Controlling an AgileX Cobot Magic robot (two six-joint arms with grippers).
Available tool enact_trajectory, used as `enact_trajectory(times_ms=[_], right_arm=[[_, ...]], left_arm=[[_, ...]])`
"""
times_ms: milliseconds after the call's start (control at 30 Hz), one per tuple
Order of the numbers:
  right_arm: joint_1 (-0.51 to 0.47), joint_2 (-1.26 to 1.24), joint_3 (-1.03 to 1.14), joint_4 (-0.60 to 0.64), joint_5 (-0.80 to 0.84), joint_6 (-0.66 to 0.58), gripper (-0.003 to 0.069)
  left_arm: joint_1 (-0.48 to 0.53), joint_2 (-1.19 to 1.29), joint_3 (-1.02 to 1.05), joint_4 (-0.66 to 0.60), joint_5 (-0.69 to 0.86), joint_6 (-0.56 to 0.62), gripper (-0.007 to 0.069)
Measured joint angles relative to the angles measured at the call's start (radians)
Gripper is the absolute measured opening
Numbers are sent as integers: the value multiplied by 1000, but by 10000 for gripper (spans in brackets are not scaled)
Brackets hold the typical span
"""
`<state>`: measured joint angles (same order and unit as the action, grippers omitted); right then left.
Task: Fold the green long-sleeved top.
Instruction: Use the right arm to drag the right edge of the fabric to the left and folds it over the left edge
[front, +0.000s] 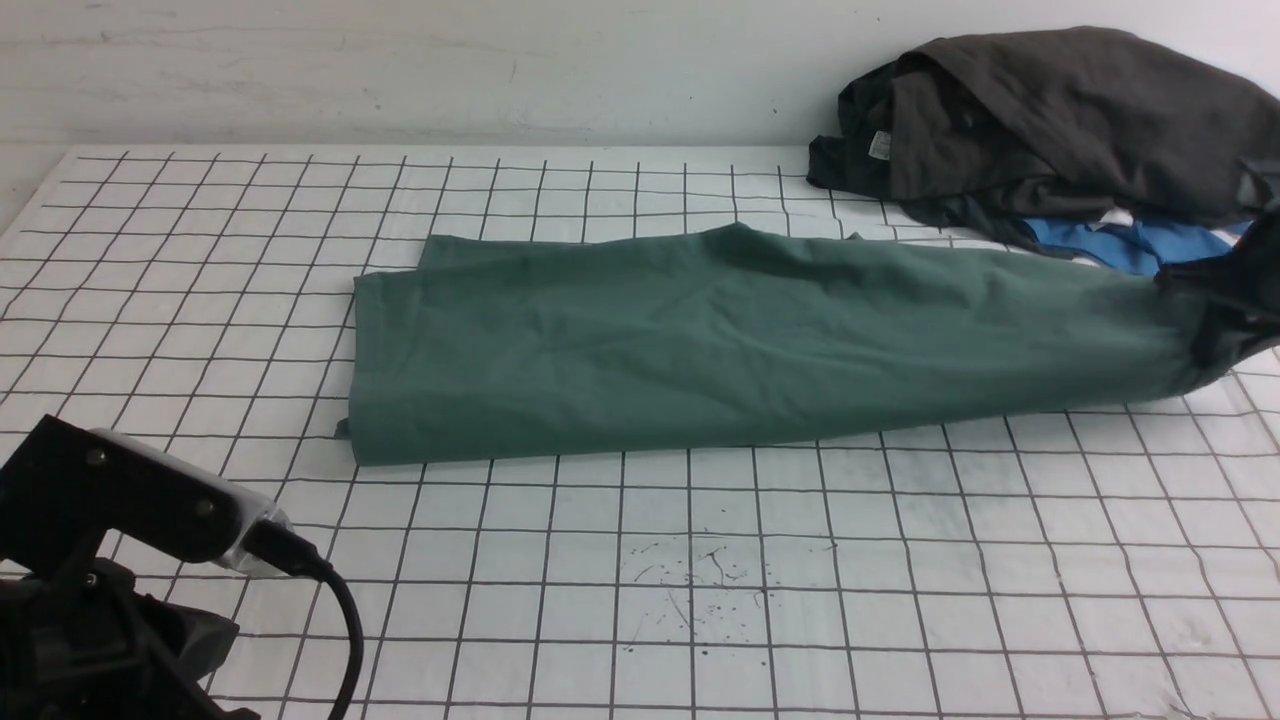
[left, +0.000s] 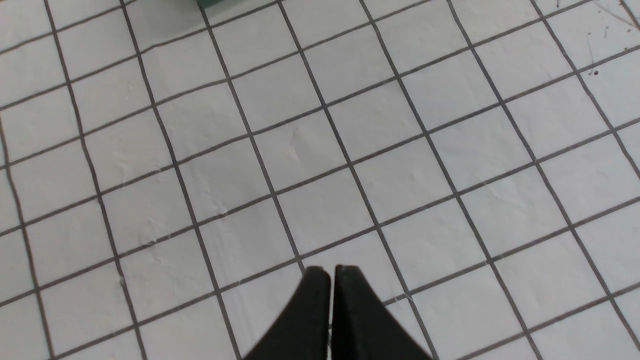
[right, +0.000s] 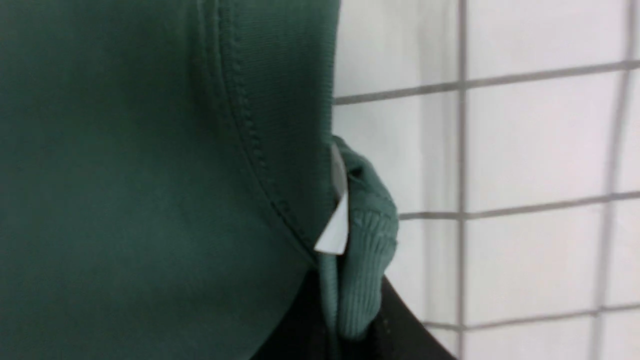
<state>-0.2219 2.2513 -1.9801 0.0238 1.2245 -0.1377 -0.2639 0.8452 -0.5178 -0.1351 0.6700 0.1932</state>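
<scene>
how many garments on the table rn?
3 at least: green long-sleeved top across the middle; dark grey-black heap far right, counted as one; blue garment poking out beneath it. The heap may hide more.

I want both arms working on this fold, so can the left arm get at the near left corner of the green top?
Probably yes. The left tool, shut and empty, is over bare table, and the near corner of the green top lies just ahead with nothing between. It must open first.
</scene>
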Motion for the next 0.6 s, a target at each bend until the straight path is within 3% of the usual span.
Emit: enact_trajectory(times_ms=[167,267,467,533,600], right_arm=[[3,-162,-19,-194,16,83,41],[21,-264,-22,-192,26,101,41],[237,-398,-29,-4,-43,101,41],[381,-381,-29,100,-114,99,41],[465,-337,-29,163,-158,85,41]], left_arm=[[0,-9,0,-18,29,-8,-8],[0,-25,0,-31,29,-12,-8],[0,-57,0,-48,0,-18,-8],[0,-59,0,-48,-6,-18,-8],[0,-59,0,-49,-11,-18,-8]])
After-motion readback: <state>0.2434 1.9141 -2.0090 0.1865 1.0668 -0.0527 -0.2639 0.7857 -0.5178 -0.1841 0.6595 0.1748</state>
